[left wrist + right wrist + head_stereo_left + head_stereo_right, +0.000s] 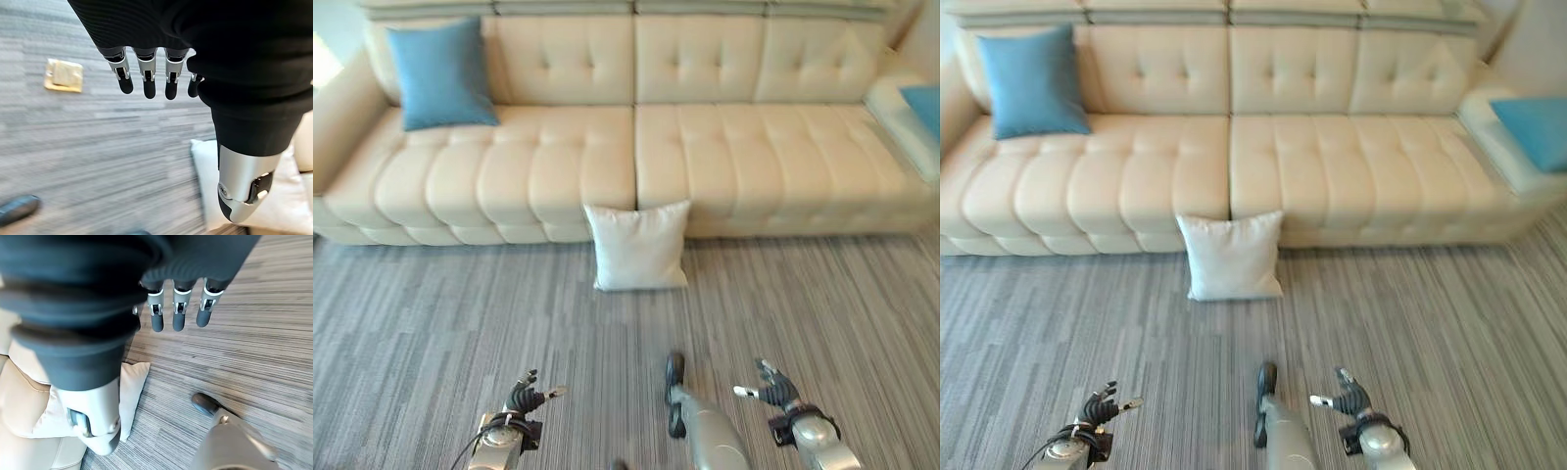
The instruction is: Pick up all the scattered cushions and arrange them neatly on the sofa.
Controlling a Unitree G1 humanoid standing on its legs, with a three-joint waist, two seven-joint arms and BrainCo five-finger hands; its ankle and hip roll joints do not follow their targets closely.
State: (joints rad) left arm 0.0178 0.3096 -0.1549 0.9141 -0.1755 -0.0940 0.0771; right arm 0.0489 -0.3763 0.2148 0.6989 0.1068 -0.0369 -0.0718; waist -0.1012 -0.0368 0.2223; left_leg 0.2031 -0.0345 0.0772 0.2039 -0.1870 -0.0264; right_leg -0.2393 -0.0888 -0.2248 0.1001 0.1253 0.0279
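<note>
Cushions lay in three places. A white cushion [638, 246] stood on the carpet [431, 313], leaning upright against the front edge of the cream sofa [724, 157], just below the seam where its two middle seat sections met. A blue cushion [441, 73] sat propped against the backrest near the sofa's left end, resting on the seat. A second blue cushion [1534, 130] lay on the sofa's right end section, partly cut off by the edge of the view.

Both arms were held low over the carpet, well short of the white cushion and apart from each other. The left robot hand [525, 398] hung at the lower left of the head view, palm facing inward, fingers loosely extended and the thumb sticking out to the side; it held nothing. In its wrist view the left robot hand's fingers [148, 84] pointed straight out in a row over bare carpet, with the white cushion showing past the thumb [242, 188]. A small tan square plate [64, 75] was set flat in the carpet beyond the fingers.

The right robot hand [773, 389] hung at the lower right, likewise relaxed and empty, thumb pointing toward the left hand. Its wrist view showed straight fingers [179, 316] over the carpet, with the white cushion and the sofa's front edge beside the thumb [98, 426]
</note>
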